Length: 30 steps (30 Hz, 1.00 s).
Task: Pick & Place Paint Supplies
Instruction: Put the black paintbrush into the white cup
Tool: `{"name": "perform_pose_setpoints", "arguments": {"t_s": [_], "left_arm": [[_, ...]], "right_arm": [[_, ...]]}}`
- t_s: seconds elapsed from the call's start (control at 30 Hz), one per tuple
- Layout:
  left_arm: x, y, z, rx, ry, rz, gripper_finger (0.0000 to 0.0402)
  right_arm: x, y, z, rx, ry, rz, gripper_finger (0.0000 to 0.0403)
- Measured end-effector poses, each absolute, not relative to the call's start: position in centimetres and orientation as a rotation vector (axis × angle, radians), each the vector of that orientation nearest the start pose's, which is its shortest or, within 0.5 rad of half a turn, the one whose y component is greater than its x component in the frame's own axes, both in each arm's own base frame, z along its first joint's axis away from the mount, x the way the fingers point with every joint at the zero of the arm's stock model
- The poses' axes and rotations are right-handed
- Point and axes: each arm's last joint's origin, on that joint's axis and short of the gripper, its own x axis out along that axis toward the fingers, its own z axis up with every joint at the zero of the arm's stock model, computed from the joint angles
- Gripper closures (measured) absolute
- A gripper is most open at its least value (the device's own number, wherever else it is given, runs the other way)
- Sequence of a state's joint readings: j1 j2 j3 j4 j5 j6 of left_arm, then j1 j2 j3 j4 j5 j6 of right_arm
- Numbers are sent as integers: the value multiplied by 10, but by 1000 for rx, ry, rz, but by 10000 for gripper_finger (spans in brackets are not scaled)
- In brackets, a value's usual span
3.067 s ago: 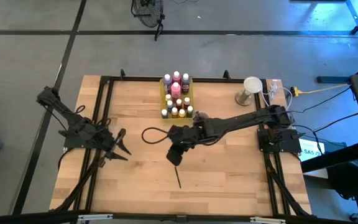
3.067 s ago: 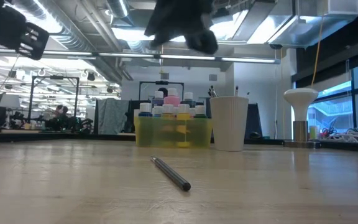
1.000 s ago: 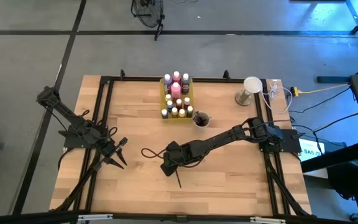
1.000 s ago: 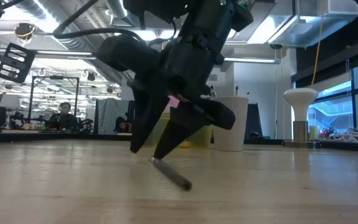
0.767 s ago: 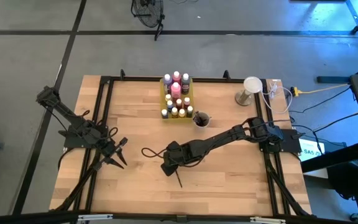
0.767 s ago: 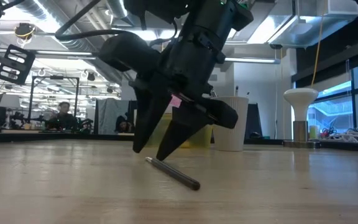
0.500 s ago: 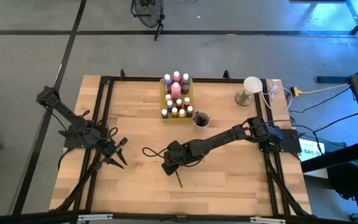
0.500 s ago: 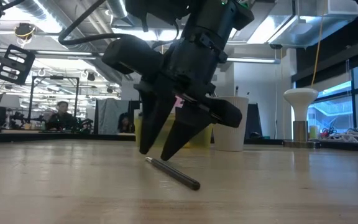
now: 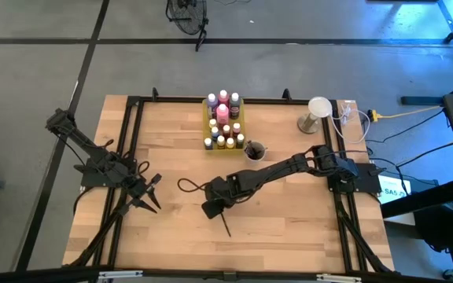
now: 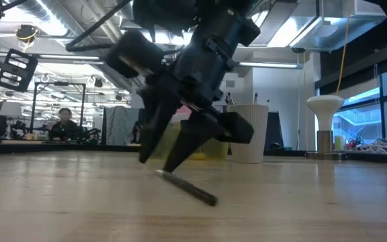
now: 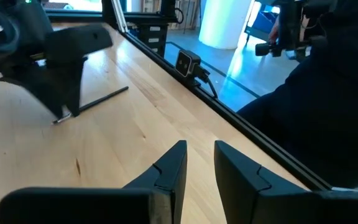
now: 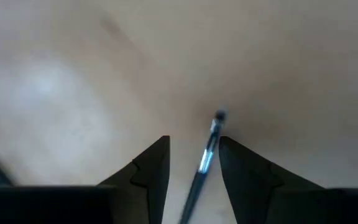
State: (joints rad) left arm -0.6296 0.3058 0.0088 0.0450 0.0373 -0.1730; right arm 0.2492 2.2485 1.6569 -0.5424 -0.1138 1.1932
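Pale wood planks, smooth and faintly grained, form the table (image 9: 289,220) inside a thin black metal frame. Nearest the front edge lies a slim dark brush (image 10: 188,187), a straight round stick with a metal ferrule, flat on the wood. The right gripper (image 10: 158,165) stands tilted over its far end, blunt black wedge fingers (image 12: 148,168) set either side of the shaft with a narrow gap between them; the brush (image 12: 205,155) runs between the fingers, and I cannot tell whether they touch it yet. From above, the right gripper (image 9: 211,207) sits at mid-table with the brush (image 9: 225,227) pointing out from it toward the front edge. The left gripper (image 9: 152,196) hangs near the table's left rail, its tapered fingers (image 11: 169,171) close together with only a slim gap, holding nothing. Farther back, small paint bottles (image 9: 222,126) with rounded coloured caps stand packed in a translucent yellow tray (image 9: 206,126). Just beside it stands a ribbed cup (image 10: 248,132) holding more brushes.
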Motion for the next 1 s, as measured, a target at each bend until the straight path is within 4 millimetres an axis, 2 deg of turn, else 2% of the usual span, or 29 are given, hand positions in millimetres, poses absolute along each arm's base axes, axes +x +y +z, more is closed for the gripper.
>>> {"name": "perform_pose_setpoints", "arguments": {"t_s": [0.17, 0.63, 0.8, 1.0], "left_arm": [[91, -67, 142, -125, 341, -626, 327], [91, -67, 142, -156, 349, -614, 327], [91, -67, 143, -175, 351, -612, 327], [91, -67, 143, -181, 350, -608, 327]], "right_arm": [[455, 117, 138, 1035, 1174, -257, 263], [459, 114, 141, 1041, 1137, -247, 263], [458, 113, 153, 994, 1099, -218, 263], [457, 119, 183, 866, 957, -154, 263]]}}
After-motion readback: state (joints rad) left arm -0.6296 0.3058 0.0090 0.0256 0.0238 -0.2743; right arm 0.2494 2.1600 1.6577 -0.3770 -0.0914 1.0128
